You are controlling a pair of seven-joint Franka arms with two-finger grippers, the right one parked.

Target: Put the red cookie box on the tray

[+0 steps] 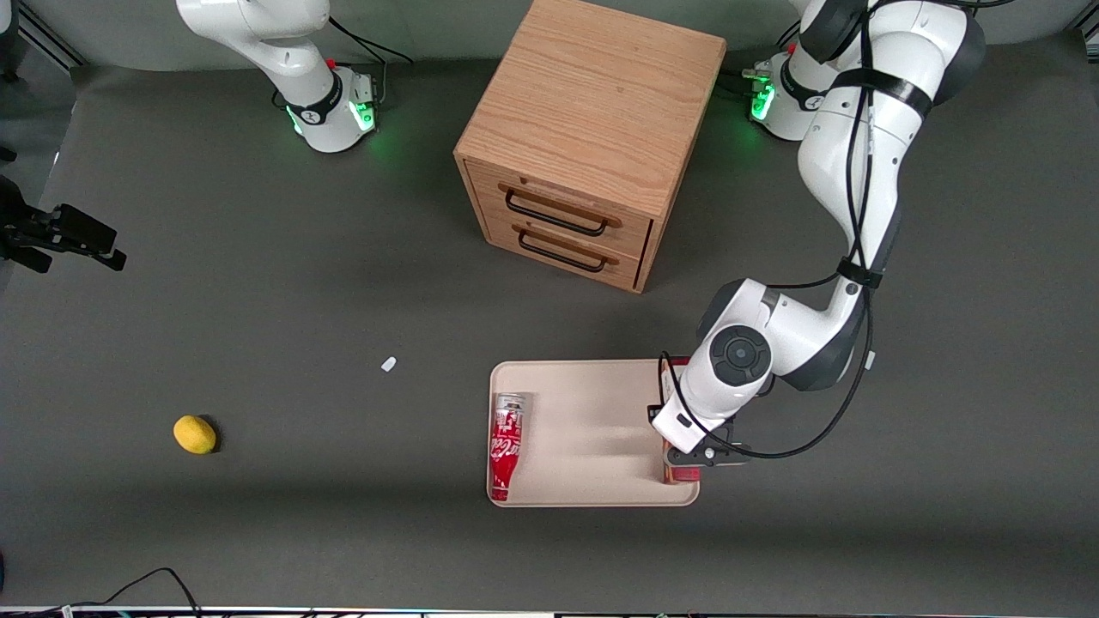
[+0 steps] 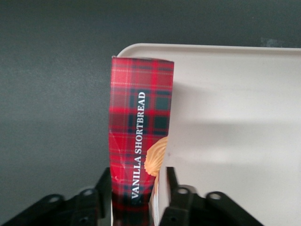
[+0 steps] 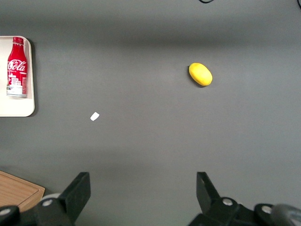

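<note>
We see a dark grey matte table carrying an oak two-drawer cabinet, a yellow lemon and a smooth beige tray. A red Coca-Cola bottle lies in the tray. The gripper releases the tartan red cookie box, printed "VANILLA SHORTBREAD", at the tray's edge toward the working arm's end.

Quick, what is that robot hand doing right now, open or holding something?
Hand: opening, letting go of the red cookie box on the tray at its edge toward the working arm's end.
</note>
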